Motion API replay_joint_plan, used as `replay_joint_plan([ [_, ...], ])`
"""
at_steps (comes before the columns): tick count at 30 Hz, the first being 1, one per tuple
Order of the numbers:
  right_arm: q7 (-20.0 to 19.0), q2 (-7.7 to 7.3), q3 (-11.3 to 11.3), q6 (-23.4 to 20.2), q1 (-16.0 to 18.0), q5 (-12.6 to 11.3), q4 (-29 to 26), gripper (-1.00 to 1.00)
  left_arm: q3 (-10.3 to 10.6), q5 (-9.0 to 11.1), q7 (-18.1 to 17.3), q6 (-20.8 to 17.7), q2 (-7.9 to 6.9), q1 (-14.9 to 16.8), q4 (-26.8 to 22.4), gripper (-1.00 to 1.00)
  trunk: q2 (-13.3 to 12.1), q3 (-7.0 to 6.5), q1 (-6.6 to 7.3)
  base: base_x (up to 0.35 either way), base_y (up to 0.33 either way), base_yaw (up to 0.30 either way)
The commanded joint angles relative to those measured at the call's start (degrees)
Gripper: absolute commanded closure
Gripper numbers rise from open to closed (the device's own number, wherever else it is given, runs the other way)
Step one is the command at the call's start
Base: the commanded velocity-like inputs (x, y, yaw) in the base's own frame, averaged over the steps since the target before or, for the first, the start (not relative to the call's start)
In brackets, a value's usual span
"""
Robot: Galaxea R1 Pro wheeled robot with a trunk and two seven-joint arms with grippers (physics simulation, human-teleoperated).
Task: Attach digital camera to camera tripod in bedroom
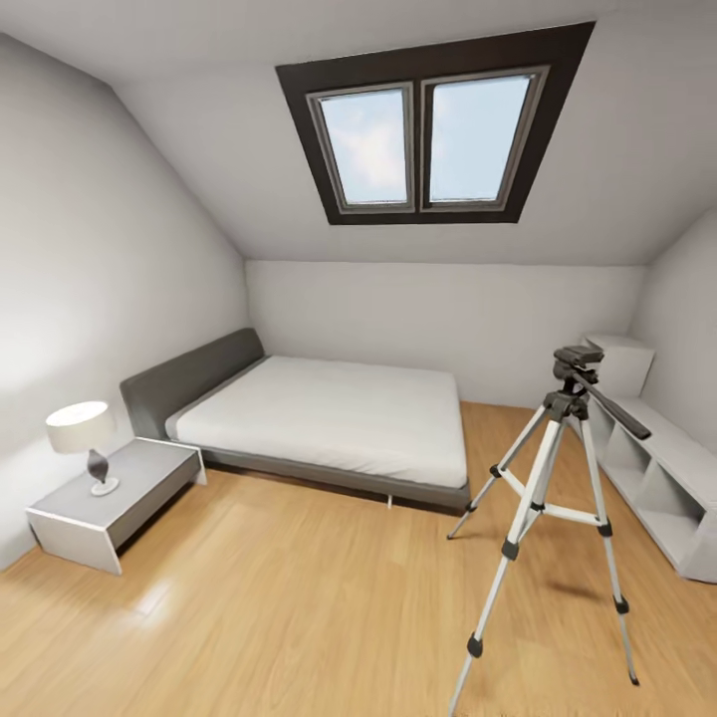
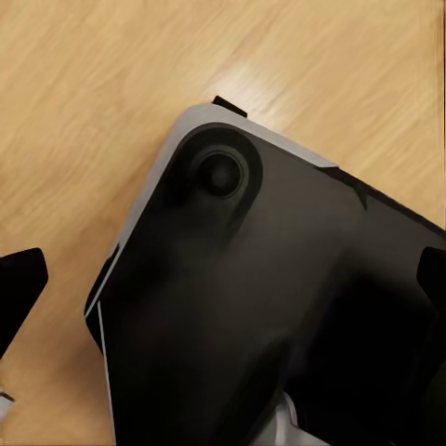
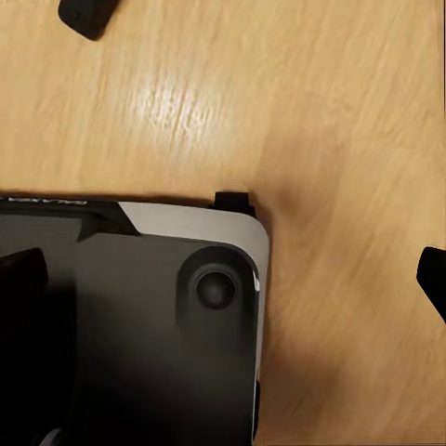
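- The head view looks into the bedroom: grey walls, a sloped ceiling with a double skylight (image 1: 430, 139), and a wood floor (image 1: 279, 597).
- The camera tripod (image 1: 558, 498) stands upright on the floor at the right side of this view, near the front. Its three silver legs are spread, with black joints and feet.
- On top of the tripod sits the black pan head (image 1: 578, 360), and its long handle (image 1: 619, 412) points down and to the right. Nothing is mounted on the head.
- A white bed (image 1: 329, 413) with a grey headboard stands against the far wall, close to the tripod.
- Left of the bed there is a low grey bedside table (image 1: 139, 488), and a lamp (image 1: 82, 438) with a white shade stands on it.
- Along the right wall, behind the tripod, runs a white low shelf (image 1: 662, 478) with open compartments.
- The left wrist view looks down on the dark base of the robot (image 2: 279, 307) above the wood floor. A dark finger tip (image 2: 20, 288) shows at the edge; I cannot tell how far the left fingers are open.
- The right wrist view shows the same base (image 3: 139, 325) and a dark finger tip (image 3: 433, 274) at the edge; for the right fingers I cannot tell either. Nothing is seen held between the fingers of either arm.
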State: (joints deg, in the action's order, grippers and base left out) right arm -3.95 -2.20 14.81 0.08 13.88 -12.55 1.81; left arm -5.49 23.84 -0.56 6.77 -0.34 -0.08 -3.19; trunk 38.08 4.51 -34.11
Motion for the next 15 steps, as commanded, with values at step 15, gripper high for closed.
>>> replay_joint_plan([
  [15,-0.53,0.0,0.48,0.01,0.09,-0.64,0.15,-1.0,-0.5,-0.2,-0.04,0.09,0.08,-0.01,-0.06,-1.0,0.08,0.09,-0.02,-0.042,0.003,-0.271],
])
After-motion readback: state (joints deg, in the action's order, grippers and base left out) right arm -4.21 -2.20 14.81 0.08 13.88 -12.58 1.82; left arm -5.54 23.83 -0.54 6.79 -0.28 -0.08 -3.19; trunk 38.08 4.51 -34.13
